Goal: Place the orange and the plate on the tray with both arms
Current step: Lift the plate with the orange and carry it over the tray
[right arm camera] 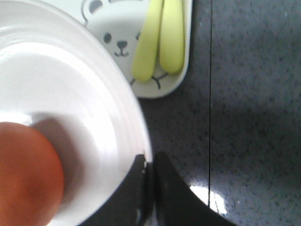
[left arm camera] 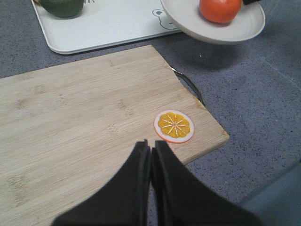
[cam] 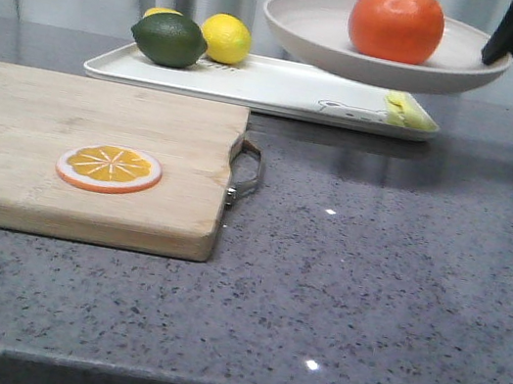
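Pinching the plate rim, right gripper clamped, orange beside it, tray below, left gripper closed empty.

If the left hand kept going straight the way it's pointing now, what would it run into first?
Most likely the wooden cutting board: the shut left hand points down at its bare surface, just short of the orange slice. Depth is hard to judge.

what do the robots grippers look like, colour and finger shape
Both are matte black. The left gripper has two broad fingers that taper to narrow tips. The right gripper looks the same, smooth and curved. No cables or markings show on either.
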Robot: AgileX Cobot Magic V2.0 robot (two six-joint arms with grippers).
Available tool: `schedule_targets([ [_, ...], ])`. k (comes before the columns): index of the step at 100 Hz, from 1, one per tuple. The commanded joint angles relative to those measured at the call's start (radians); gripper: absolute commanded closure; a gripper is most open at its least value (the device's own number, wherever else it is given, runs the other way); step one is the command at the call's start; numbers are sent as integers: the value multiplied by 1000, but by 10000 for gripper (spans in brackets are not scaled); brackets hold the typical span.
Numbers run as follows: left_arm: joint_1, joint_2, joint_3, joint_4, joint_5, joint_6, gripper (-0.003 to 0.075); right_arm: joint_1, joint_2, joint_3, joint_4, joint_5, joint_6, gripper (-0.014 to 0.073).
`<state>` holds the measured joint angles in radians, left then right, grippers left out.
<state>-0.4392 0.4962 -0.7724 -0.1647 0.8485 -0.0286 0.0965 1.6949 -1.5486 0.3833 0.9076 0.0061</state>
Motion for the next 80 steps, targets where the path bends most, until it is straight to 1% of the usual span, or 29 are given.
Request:
schedule_targets([
  [1, 1, 6, -24, -9, -74, -8, 741, -6, 12, -118, 46, 1, -6, 651],
  [16, 1, 6, -24, -9, -74, -8, 741, -4, 132, -302, 77, 70, -6, 651],
  [46, 1, 6, -24, -9, -74, -8, 741, 17, 374, -645, 78, 153, -6, 651],
  [59, 1, 6, -24, -9, -74, -8, 740, 22, 476, -789, 78, 183, 22, 651],
  [80, 1, 6, -24, -9, -74, -8, 741, 30, 594, -953, 78, 183, 48, 651],
])
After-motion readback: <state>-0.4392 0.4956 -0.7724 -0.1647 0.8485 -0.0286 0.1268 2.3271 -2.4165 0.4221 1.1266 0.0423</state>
